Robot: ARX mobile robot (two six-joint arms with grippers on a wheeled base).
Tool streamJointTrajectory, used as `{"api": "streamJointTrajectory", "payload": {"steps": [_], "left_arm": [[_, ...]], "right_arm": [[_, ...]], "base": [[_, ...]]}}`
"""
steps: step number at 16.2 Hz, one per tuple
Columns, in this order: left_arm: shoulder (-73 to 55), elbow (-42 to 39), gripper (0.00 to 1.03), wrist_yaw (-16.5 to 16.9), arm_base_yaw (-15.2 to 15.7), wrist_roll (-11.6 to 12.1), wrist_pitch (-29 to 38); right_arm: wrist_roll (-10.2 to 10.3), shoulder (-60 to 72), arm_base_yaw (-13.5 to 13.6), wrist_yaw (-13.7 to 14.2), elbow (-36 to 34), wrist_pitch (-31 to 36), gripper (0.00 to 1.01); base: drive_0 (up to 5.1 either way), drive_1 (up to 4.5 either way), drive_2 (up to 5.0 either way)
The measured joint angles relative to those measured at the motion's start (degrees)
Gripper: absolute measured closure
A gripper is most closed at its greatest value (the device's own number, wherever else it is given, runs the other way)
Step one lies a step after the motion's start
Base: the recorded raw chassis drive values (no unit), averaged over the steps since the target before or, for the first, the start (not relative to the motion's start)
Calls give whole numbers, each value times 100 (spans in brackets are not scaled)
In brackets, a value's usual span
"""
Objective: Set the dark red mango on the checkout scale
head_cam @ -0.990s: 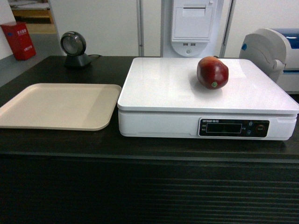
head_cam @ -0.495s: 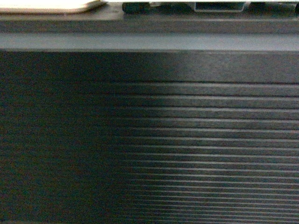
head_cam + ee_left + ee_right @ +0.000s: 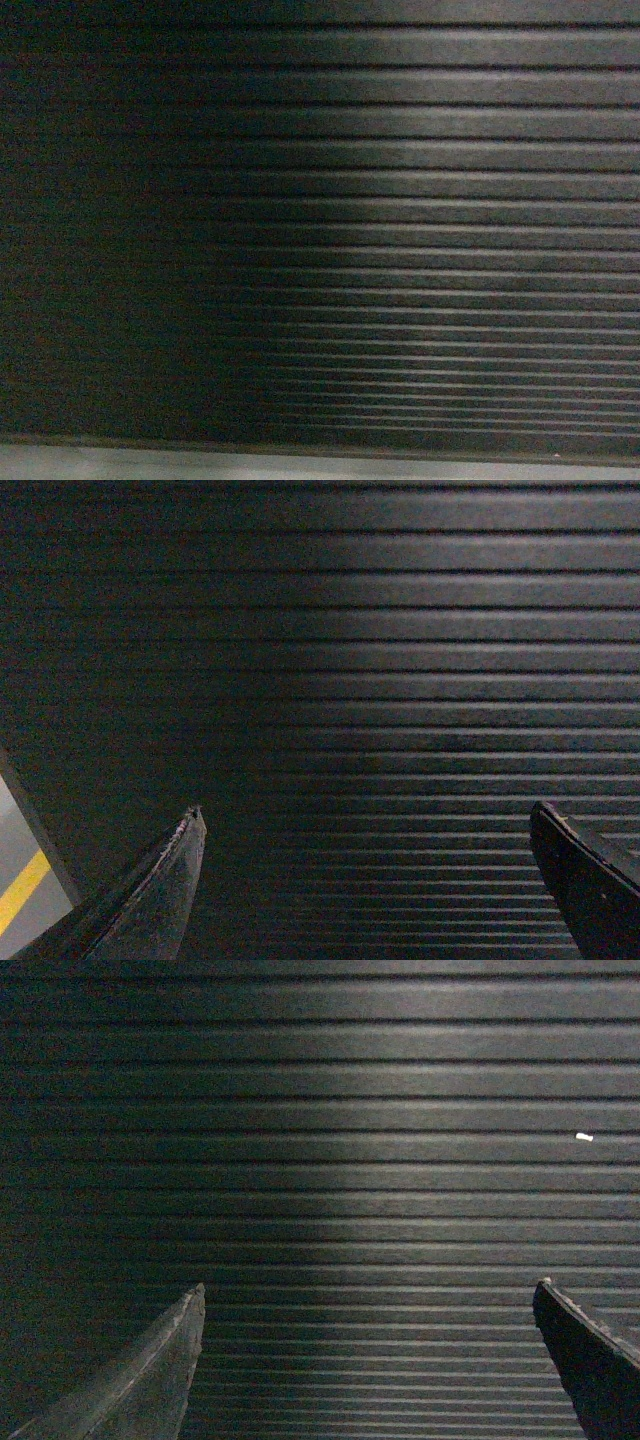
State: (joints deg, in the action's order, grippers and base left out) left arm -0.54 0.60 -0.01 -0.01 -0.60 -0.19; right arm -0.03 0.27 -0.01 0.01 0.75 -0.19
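Slats, basically, in all three views. The head camera is filled with the ribbed dark front of the checkout (image 3: 400, 230), horizontal ridges running edge to edge, darker on the left and catching more light on the right. A thin pale grey strip (image 3: 320, 466) runs along the very bottom of that view, probably the base or the floor, hard to say which from this angle.

Left gripper (image 3: 365, 825) faces the same slats. Its two dark fingers (image 3: 150, 900) poke up from the bottom corners, spread wide with nothing between them, so it's released and empty. At the far lower left there's a bit of grey floor with a yellow line (image 3: 20, 890) past the counter's edge.

Right gripper (image 3: 368, 1300) looks the same: fingers (image 3: 150, 1380) wide apart, holding nothing, pointed straight at the ribbed front. One tiny white speck (image 3: 585, 1137) sits on a slat at upper right.

Mango and scale don't show in any view right now, so I can't tell where the fruit sits.
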Motion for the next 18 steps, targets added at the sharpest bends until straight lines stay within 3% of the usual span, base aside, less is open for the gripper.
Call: {"api": "streamJointTrajectory", "payload": {"steps": [18], "left_arm": [[0, 0, 5, -2, 0, 0, -11]], "right_arm": [[0, 0, 0, 0, 0, -9, 3]], "base": [[0, 0, 0]]}}
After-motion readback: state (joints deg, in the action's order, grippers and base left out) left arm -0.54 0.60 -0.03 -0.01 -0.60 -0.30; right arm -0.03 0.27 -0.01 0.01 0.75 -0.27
